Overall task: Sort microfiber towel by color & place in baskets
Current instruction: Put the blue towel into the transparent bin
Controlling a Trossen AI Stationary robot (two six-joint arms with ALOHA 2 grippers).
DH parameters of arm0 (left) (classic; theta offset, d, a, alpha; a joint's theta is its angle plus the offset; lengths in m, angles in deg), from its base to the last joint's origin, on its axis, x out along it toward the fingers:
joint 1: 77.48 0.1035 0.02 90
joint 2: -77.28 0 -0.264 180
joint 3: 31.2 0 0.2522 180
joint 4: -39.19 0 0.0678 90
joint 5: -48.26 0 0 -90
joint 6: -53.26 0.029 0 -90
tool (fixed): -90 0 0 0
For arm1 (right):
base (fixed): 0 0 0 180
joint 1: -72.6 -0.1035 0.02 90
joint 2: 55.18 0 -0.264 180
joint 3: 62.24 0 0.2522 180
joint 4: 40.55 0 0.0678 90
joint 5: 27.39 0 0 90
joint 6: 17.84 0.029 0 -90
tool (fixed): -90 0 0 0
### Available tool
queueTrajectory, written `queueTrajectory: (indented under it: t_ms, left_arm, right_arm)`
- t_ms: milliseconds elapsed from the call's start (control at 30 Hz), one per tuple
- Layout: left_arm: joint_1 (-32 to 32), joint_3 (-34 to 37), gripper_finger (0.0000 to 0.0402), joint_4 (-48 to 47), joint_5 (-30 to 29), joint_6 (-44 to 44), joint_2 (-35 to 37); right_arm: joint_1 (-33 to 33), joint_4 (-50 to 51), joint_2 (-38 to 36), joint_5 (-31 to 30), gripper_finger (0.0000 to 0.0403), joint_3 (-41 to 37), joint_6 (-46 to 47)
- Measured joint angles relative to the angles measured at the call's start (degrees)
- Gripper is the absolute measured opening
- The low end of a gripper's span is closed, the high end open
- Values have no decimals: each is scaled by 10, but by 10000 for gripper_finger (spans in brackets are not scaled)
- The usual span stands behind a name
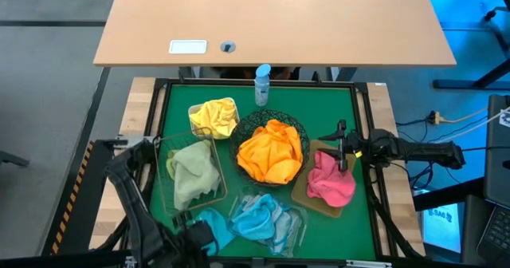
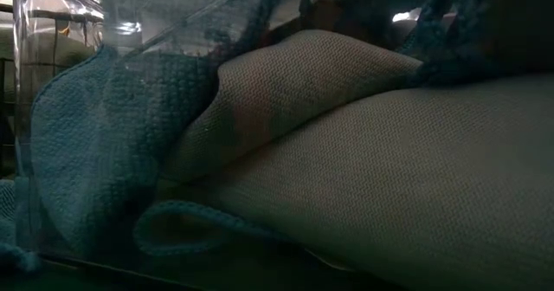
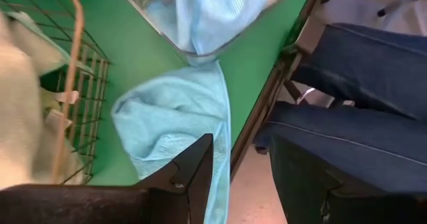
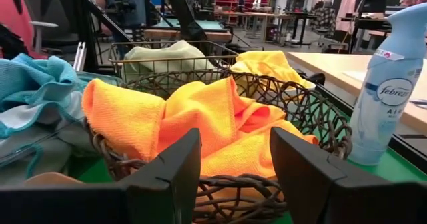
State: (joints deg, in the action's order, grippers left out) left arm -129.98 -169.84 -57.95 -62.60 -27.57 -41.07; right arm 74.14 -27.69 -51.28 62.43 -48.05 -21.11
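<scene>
Loose light-blue fuzzy microfiber towel [image 3: 175, 121] on green mat beside clear plastic tray [image 3: 157, 21]: limp, light, pinch a raised fold; left gripper [image 3: 240, 177] above it and right gripper [image 4: 230, 177] both spread, empty.

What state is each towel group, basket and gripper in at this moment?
Orange towels: heaped in the round wire bowl.
Yellow towel: in the white tub.
Green towels: in the wire basket.
Pink towel: on the tan tray.
Blue towel: lying on the mat, outside the clear tray.
Right gripper: open, empty.
</scene>
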Motion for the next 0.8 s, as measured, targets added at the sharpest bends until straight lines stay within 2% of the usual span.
queueTrajectory:
  t_ms: [200,600,700,800]
  left_arm:
    - [-2,0,142,7,6,-1,-44]
    - [25,0,142,4,77,-34,-119]
    - [29,0,142,6,90,-77,-136]
    - [29,0,142,6,104,-171,-147]
  right_arm:
    - [0,0,1,-1,179,0,0]
    - [0,1,1,-2,179,0,1]
    - [0,1,1,-2,179,0,2]
    - [0,1,1,-2,179,0,2]
